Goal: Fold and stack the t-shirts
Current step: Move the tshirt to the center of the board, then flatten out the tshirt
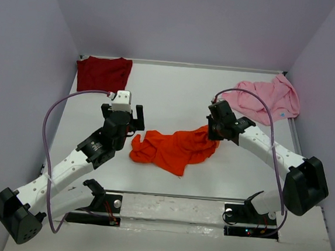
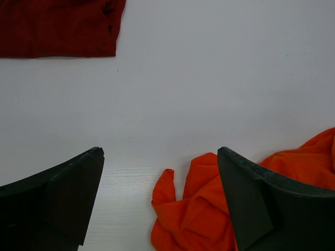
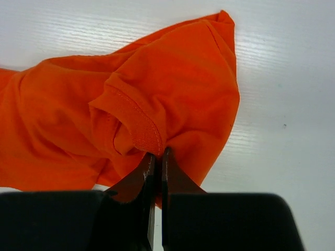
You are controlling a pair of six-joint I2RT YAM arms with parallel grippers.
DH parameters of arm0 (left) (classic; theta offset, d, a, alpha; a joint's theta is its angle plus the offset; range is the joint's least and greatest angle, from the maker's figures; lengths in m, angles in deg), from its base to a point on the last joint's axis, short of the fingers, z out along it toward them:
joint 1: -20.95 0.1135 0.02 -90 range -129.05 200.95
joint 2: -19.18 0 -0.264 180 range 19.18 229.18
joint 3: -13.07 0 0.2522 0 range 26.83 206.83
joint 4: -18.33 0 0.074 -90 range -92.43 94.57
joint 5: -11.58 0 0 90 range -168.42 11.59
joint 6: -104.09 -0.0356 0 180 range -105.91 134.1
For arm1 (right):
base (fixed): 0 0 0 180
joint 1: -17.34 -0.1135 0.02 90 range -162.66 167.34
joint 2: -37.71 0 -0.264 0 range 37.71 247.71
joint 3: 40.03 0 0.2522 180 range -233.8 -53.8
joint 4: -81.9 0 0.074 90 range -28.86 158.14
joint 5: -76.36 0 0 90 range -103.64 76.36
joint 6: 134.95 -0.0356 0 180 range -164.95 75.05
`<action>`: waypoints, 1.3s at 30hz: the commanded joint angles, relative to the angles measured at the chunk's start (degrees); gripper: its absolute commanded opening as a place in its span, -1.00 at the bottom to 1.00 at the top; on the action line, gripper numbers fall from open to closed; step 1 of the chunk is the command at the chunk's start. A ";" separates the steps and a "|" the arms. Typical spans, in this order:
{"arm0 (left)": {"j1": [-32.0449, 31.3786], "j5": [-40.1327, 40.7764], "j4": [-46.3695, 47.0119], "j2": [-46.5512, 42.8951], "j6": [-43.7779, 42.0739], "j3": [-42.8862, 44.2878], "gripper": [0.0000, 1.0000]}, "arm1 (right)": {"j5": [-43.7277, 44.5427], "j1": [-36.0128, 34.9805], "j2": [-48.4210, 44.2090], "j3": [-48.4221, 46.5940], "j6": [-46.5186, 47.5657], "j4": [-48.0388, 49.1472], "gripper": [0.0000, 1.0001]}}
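The bright orange t-shirt lies crumpled at the table's middle. My right gripper is shut on its right end, pinching cloth near the ribbed collar. My left gripper is open and empty, just left of and above the shirt's left end. The dark red t-shirt lies folded flat in the far left corner, also in the left wrist view. The light pink t-shirt lies crumpled at the far right.
Purple walls close the table on three sides. The white table shows bare between the shirts. Both arm bases stand at the near edge.
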 commanded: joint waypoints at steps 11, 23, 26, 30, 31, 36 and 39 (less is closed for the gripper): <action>0.55 2.07 0.66 -0.15 0.10 0.38 0.98 | 27.56 0.10 -4.63 2.03 -6.62 -3.79 -1.00; 0.64 1.72 0.57 -0.50 0.28 0.38 0.98 | 29.72 0.71 -5.78 0.01 -6.73 -10.38 -0.20; 0.64 1.72 0.84 -0.76 0.02 0.29 0.98 | 19.69 0.71 -5.69 -2.98 -2.87 -9.33 0.38; 0.82 1.63 0.66 -0.50 0.10 0.47 0.98 | 7.57 0.71 -5.78 -5.27 2.32 -5.91 0.53; 0.82 1.54 0.66 -0.59 0.02 0.38 0.98 | 4.06 0.19 -4.91 -5.79 2.68 -5.73 0.49; 0.82 1.02 0.84 -0.41 -0.16 0.29 0.98 | -0.72 -4.21 -1.83 -7.21 4.62 -3.89 0.39; 0.90 1.02 0.66 -0.23 -0.16 0.29 0.98 | -0.63 -8.86 -0.68 -6.94 4.00 -1.86 0.58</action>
